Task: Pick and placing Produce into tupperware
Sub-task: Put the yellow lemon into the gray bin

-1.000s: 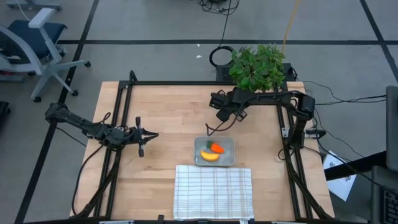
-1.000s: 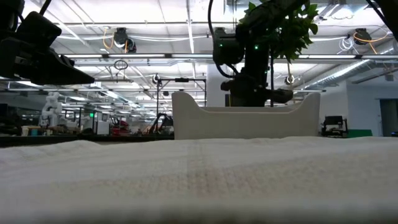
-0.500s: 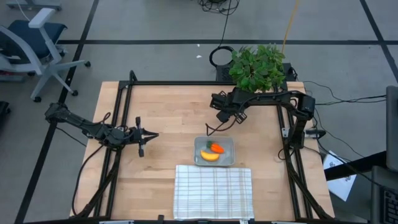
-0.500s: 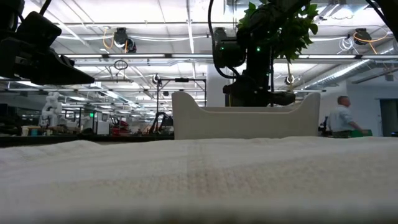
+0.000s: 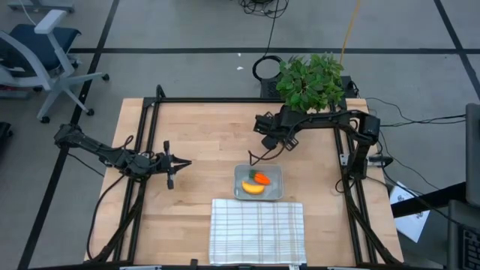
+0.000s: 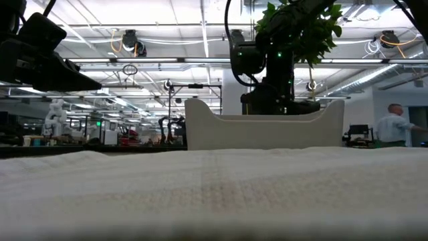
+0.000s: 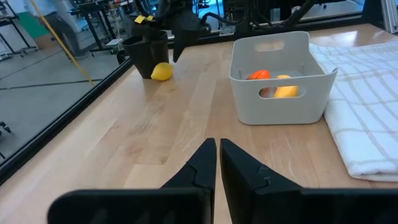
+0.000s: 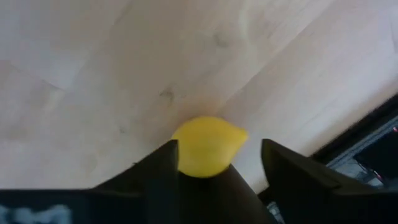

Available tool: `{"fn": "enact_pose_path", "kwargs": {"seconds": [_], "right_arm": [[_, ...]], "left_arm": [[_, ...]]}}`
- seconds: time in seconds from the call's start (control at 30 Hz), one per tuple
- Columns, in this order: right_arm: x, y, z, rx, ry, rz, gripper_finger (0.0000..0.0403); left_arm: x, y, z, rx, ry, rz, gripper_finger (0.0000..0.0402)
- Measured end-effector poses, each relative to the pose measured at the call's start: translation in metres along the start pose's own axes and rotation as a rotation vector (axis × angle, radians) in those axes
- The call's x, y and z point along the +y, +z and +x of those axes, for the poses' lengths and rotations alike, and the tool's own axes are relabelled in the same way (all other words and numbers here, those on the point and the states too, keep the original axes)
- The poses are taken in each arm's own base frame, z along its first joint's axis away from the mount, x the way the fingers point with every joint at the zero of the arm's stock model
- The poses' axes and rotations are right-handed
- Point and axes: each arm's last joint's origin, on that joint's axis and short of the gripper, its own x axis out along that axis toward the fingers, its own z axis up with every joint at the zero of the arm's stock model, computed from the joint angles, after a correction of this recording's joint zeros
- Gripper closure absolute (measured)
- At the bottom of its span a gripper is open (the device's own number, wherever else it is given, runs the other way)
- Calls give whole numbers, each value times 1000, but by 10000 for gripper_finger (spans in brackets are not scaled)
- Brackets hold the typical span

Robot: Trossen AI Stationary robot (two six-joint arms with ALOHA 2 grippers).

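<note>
The small yellow lemon [image 8: 208, 154] lies on the wooden table next to the black plant pot [image 7: 146, 53]. My right gripper [image 8: 221, 149] is open above it, one finger on either side. In the high view this gripper [image 5: 268, 139] hides the lemon. The greyish tupperware [image 5: 259, 182] stands near the table's middle with the orange carrot [image 7: 258, 74] and the yellow banana [image 7: 285, 91] inside. My left gripper [image 7: 217, 155] is shut and empty, out over the table's left part [image 5: 180, 163]. My right gripper stands open around the lemon, its fingers coming from above. One finger [image 8: 163, 167] reaches right up to the lemon's side [image 8: 183, 155], and I cannot tell whether it touches. The lemon rests on the table.
A leafy green potted plant [image 5: 311, 81] stands at the table's far edge, just behind my right gripper. A white grid-lined cloth [image 5: 257, 231] lies at the near edge in front of the tupperware. Black frame rails [image 5: 146, 150] run along the table's sides. A person [image 6: 394, 127] walks far behind.
A person in the room behind has walked toward the right. Nothing on the table has visibly moved.
</note>
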Motion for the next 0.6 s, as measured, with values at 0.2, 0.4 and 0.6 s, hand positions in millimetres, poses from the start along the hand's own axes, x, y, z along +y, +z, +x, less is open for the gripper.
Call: {"fn": "enact_pose_path", "kwargs": {"seconds": [0.2, 0.4, 0.6], "right_arm": [[-4, 1, 0, -26, -30, 40, 111], [-7, 1, 0, -3, -66, 89, 95], [-3, -2, 3, 54, -63, 73, 94]], "left_arm": [[0, 0, 0, 0, 0, 0, 376], [0, 0, 0, 0, 0, 0, 376], [0, 0, 0, 0, 0, 0, 376]]}}
